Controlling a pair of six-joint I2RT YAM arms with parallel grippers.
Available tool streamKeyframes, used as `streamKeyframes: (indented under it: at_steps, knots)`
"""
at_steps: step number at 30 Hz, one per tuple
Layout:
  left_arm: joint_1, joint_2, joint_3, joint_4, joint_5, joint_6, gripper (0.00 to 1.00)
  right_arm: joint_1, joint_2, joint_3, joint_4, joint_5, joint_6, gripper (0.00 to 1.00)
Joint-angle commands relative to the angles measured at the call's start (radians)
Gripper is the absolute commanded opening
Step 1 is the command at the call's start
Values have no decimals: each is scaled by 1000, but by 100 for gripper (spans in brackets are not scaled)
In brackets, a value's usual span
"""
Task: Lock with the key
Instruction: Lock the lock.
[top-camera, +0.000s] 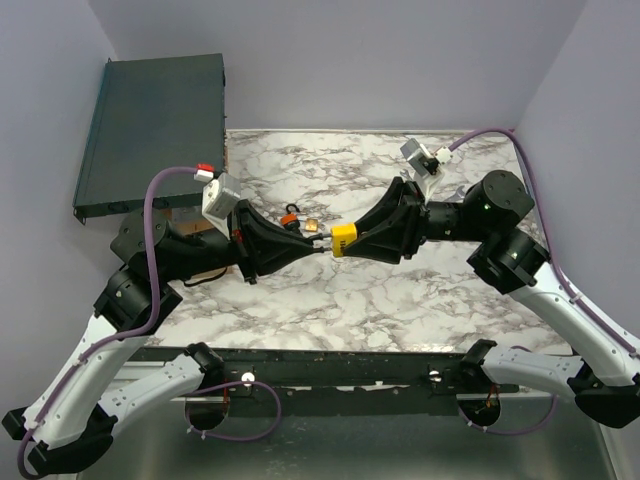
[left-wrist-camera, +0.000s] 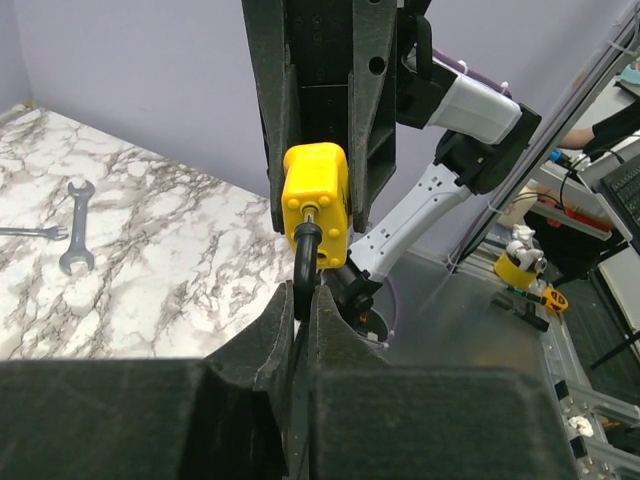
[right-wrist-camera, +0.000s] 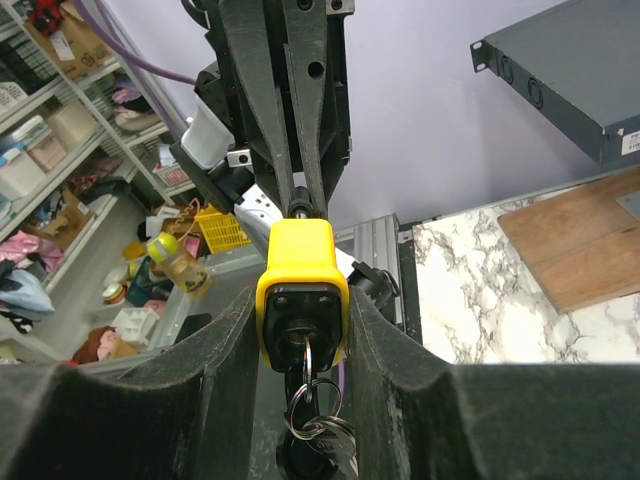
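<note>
A yellow padlock (top-camera: 344, 240) hangs in mid-air between the two arms. My right gripper (right-wrist-camera: 302, 300) is shut on its body, one finger on each side. A key (right-wrist-camera: 308, 352) sits in the keyhole on the lock's underside, and a ring with more keys (right-wrist-camera: 322, 428) dangles from it. The lock's black shackle (left-wrist-camera: 304, 262) points toward my left gripper (left-wrist-camera: 303, 297), which is shut on it with the jaws pinched tight around the bar. In the top view the left gripper (top-camera: 320, 246) meets the lock from the left.
Two small padlocks (top-camera: 300, 220) lie on the marble table (top-camera: 400, 300) just behind the grippers. A dark rack unit (top-camera: 150, 130) stands at the back left, and a wooden board (right-wrist-camera: 580, 240) lies near it. A wrench (left-wrist-camera: 75, 225) lies on the marble.
</note>
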Motion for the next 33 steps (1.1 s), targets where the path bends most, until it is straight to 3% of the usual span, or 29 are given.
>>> streamKeyframes:
  at_steps: [1,11,24,33]
  knots:
    - [3,9,-34,90,50,-55,0,6,9,2,26,-22,-21,1]
    - [2,34,-50,158,66,-127,0,38,43,-6,4,23,-88,1]
    - [1,54,-89,155,13,-120,0,111,95,33,35,95,-56,1]
    - [-12,40,-102,30,8,-45,0,115,105,71,19,190,-32,1]
